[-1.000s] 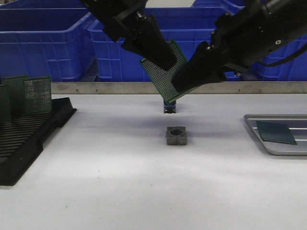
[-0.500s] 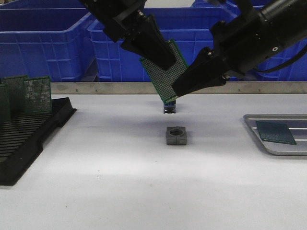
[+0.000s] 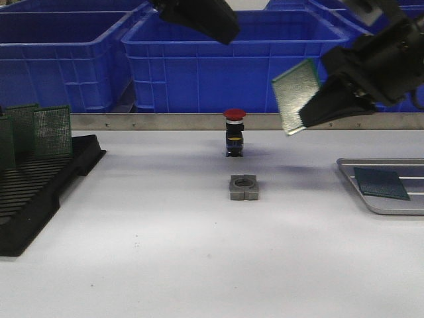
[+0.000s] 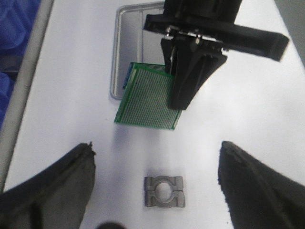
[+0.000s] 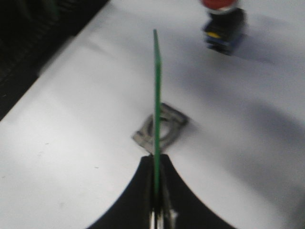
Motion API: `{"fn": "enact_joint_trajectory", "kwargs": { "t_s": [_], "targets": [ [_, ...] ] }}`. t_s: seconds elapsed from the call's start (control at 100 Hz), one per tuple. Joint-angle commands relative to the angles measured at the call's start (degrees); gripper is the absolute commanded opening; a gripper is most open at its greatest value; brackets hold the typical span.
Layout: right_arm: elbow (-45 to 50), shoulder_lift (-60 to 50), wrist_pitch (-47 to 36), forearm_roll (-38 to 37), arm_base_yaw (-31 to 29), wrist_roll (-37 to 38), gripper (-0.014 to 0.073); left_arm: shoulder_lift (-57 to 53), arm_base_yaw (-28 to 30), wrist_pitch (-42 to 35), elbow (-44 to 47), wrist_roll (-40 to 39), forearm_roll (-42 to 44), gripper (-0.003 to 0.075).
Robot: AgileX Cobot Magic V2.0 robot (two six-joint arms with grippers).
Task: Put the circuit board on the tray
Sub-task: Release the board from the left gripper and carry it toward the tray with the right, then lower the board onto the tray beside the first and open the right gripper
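From the front: the right gripper (image 3: 311,119) is up in the air right of center, clamped on one edge of a green board (image 3: 295,95), which hangs tilted above the table (image 3: 165,232). The tray (image 3: 371,199) sits at the right edge of the table with another board (image 3: 380,183) already lying in it. The held one is well left of the tray and high above it. The left gripper (image 3: 222,30) is up top, only partly in frame. There's a red button (image 3: 234,132) mid-table, a grey block (image 3: 244,187) in front of it, a black rack (image 3: 40,179) of boards on the left, blue crates (image 3: 218,59) behind.

Left wrist: its fingers (image 4: 52,186) are spread wide, nothing between them. Beyond them the right gripper (image 4: 178,102) pinches the board (image 4: 150,102), block (image 4: 164,191) on the table below, tray (image 4: 116,57) further off.

Right wrist: the board (image 5: 156,95) is seen edge-on, pinched tight between the fingers (image 5: 138,200), with the block (image 5: 159,130) and button (image 5: 223,26) behind, blurry.
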Motion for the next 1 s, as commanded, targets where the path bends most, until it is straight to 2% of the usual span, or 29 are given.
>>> {"fn": "enact_joint_trajectory", "kwargs": {
  "t_s": [0.0,0.2,0.33,0.38,0.45,0.57,0.61,0.87,0.96,0.99],
  "targets": [
    [-0.1,-2.1,-0.6,-0.9,-4.9,4.3,-0.0121,-3.7,0.9,0.3,-2.9,-1.6,-5.2,0.0514],
    [0.9,1.2,-2.1,-1.6,-14.3,5.9,-0.0121,-3.7,0.7,0.2,-3.0,-1.6,-6.0,0.0514],
    [1.0,4.2,-1.5,-1.6,-16.2,5.9,-0.0116,-3.7,0.7,0.0,-3.4,-1.6,-6.7,0.0514],
    [1.0,5.4,-1.4,-1.9,-16.4,5.7,-0.008,-3.7,0.7,0.0,-3.4,-1.6,-6.8,0.0514],
    [0.9,6.1,-0.3,-3.6,-16.6,5.1,0.0073,-3.7,0.7,0.0,-3.4,-1.6,-6.8,0.0514],
    [0.7,6.1,-0.4,-6.6,-17.2,5.2,0.0528,-3.7,0.7,-0.1,-3.4,-1.6,-6.8,0.0514],
    [0.7,5.8,-0.4,-6.6,-17.5,5.2,0.0618,-3.7,0.7,-0.4,-3.4,-1.6,-6.8,0.0514],
    [0.7,0.7,-0.6,-7.2,-20.4,5.2,0.0504,-3.7,1.4,-0.8,-5.9,-3.3,-6.5,0.0505],
    [0.7,-2.3,0.8,-7.6,-20.7,5.2,0.04,-3.8,2.2,-0.6,-8.5,-9.9,-4.8,0.0418],
    [0.7,-3.4,1.8,-7.6,-20.7,5.2,0.0313,-3.9,2.6,-0.6,-9.4,-12.3,-3.4,0.0367]
  ]
}}
